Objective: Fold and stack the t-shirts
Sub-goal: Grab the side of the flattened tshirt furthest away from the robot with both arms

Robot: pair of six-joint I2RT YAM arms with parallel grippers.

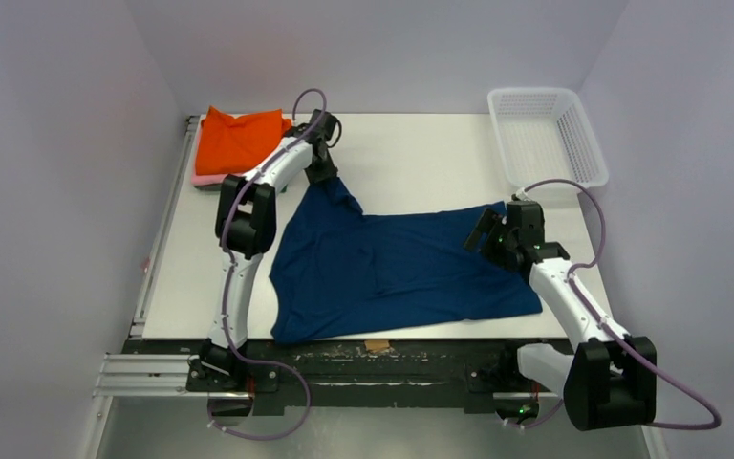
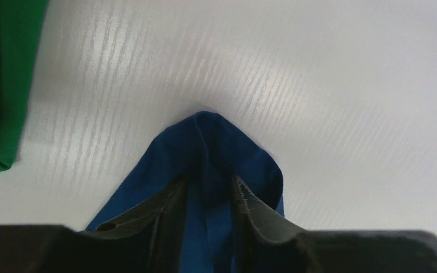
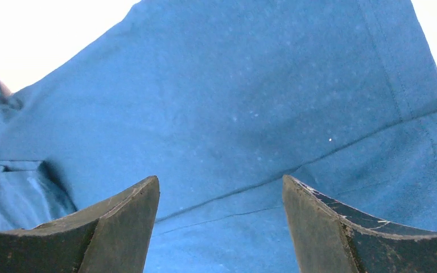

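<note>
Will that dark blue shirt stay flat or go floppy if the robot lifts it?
Probably floppy: the navy blue cloth t-shirt bunches into a peak where the left gripper pinches it. It would likely sag and drag too, since most of it lies wrinkled on the white table.

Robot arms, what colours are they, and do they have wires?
The left arm and right arm are both white tubes with chunky black joints. A thin purple cable loops along each one. The fingers are dark grey wedges, scuffed and scratched along their edges.
</note>
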